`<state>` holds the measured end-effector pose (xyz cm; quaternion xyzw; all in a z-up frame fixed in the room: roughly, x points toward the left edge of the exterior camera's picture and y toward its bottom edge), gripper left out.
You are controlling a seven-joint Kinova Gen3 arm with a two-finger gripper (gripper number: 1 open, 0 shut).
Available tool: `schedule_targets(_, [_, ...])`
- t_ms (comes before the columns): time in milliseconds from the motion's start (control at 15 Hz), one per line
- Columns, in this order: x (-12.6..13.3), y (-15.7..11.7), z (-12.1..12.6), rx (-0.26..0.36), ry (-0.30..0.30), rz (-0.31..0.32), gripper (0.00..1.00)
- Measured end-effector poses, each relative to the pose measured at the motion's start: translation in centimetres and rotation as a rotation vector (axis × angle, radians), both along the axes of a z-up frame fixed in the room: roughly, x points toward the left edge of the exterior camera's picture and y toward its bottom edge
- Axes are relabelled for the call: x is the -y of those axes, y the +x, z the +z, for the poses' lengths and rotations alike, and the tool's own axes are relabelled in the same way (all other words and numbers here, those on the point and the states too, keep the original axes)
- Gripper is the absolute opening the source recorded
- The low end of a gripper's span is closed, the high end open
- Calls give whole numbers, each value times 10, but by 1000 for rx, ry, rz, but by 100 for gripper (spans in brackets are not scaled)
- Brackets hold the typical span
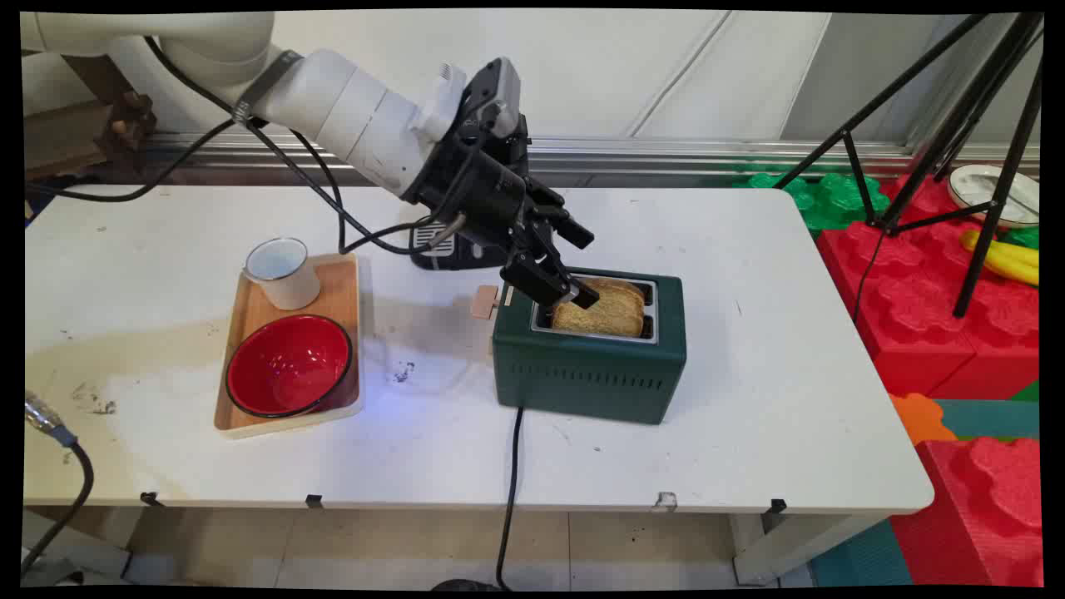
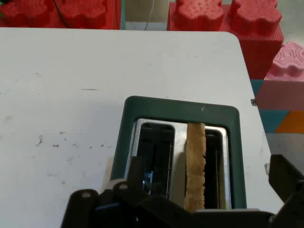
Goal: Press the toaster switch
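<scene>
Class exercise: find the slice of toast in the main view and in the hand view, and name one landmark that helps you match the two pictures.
Main view: the slice of toast stands in the green toaster, right of centre on the table.
Hand view: the toast shows edge-on in the toaster's right-hand slot, low and right of centre.
Shared landmark: the green toaster.

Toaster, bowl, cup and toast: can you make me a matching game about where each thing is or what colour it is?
Things:
1. toaster
2. bowl
3. cup
4. toast

Clues:
A. red, at the near end of the wooden tray
B. dark green, a black cord running from its near side
C. sticking up out of a slot, right by the gripper
D. white, at the far end of the tray

Pairs: 1-B, 2-A, 3-D, 4-C
</scene>
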<state>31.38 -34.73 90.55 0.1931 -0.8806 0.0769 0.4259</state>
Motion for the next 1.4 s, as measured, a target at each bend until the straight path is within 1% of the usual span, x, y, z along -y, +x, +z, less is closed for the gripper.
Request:
schedule_targets(533, [-10, 22, 23, -10, -13, 4, 100])
schedule_targets(867, [-19, 44, 36, 5, -23, 0, 100])
schedule_targets(1133, [-26, 60, 40, 26, -23, -5, 100])
schedule_targets(1400, [-33, 75, 38, 50, -17, -9, 100])
